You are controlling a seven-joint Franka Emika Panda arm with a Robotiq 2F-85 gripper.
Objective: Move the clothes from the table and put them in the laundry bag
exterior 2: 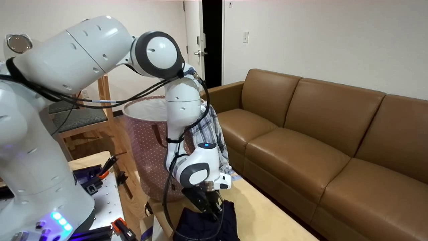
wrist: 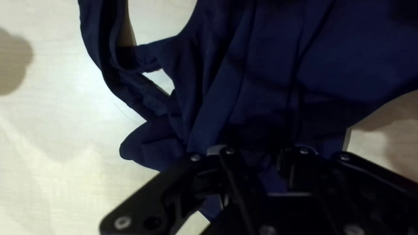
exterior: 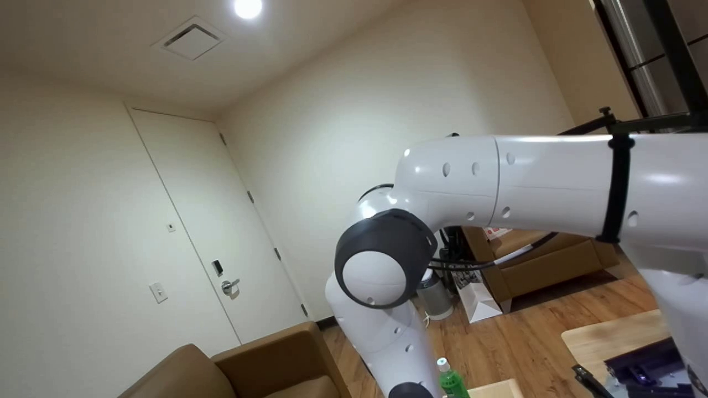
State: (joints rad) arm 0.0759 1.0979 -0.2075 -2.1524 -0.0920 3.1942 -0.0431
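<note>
Pale wooden table (exterior 2: 264,214) beside a smooth brown sofa (exterior 2: 301,150), with a dotted fabric laundry bag (exterior 2: 143,157) at the table's end. A crumpled navy garment (wrist: 261,75) lies on top, looped bands (wrist: 93,39) pointing top-left in the wrist view, long axis indistinct. The gripper (wrist: 259,140) reaches it; it is partly open; whether it is opening or holding the cloth cannot be told.

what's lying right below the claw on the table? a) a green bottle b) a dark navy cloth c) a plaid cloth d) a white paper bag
b: the wrist view shows the dark navy cloth crumpled on the pale table, right where the claw points down.
</note>
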